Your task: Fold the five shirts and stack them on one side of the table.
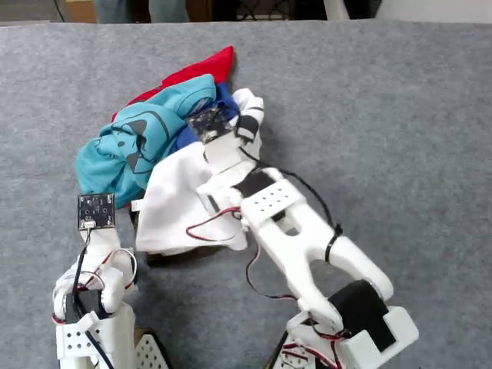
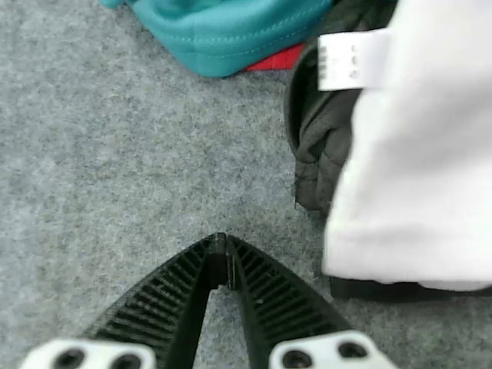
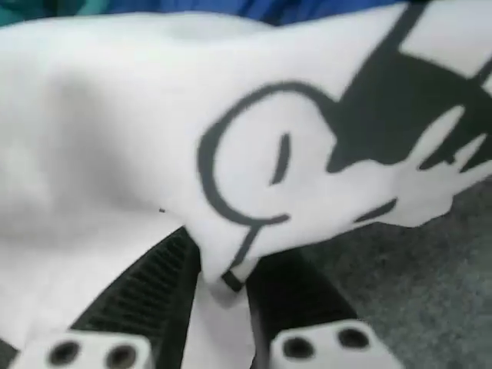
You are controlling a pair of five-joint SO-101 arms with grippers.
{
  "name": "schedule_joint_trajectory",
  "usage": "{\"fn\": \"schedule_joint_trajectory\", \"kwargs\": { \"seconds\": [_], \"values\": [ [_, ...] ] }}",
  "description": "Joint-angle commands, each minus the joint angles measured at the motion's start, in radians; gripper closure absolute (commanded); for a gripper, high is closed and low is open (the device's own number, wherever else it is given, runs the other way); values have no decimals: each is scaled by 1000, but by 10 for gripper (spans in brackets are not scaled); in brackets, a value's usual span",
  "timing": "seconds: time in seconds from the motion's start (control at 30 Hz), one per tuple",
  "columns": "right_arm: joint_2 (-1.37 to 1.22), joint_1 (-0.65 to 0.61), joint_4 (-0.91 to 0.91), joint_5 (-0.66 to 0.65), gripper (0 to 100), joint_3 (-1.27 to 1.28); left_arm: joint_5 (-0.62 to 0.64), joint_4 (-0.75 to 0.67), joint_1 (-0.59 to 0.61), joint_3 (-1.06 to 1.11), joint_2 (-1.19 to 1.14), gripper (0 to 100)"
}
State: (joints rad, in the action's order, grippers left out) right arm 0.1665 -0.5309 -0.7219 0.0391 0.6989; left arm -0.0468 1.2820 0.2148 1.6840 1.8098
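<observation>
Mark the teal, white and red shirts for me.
teal shirt (image 1: 127,150), high view, on its printed front.
white shirt (image 1: 173,201), high view, on its plain middle.
red shirt (image 1: 211,68), high view, on its far corner.

setting: robotics lab or test bench, by the look of it. evidence: table covered all over in grey felt-like cloth; left arm and right arm, white plastic, mounted at its near edge; exposed red and black wires; wooden furniture and dark metal legs beyond the far edge.
</observation>
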Motion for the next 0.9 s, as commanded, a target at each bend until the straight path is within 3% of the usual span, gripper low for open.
{"fn": "schedule_joint_trajectory", "kwargs": {
  "seconds": [0.0,0.23,0.57,0.87],
  "values": [
    [131,55,-60,2,985,-88,-5,-11,-7,15,5,970],
    [507,161,-204,-3,985,-225,-5,-11,-7,15,5,970],
    [822,535,-256,-3,984,-286,-5,-11,-7,15,5,970],
    [842,486,-559,-3,984,-148,-5,-11,-8,15,5,970]
  ]
}}
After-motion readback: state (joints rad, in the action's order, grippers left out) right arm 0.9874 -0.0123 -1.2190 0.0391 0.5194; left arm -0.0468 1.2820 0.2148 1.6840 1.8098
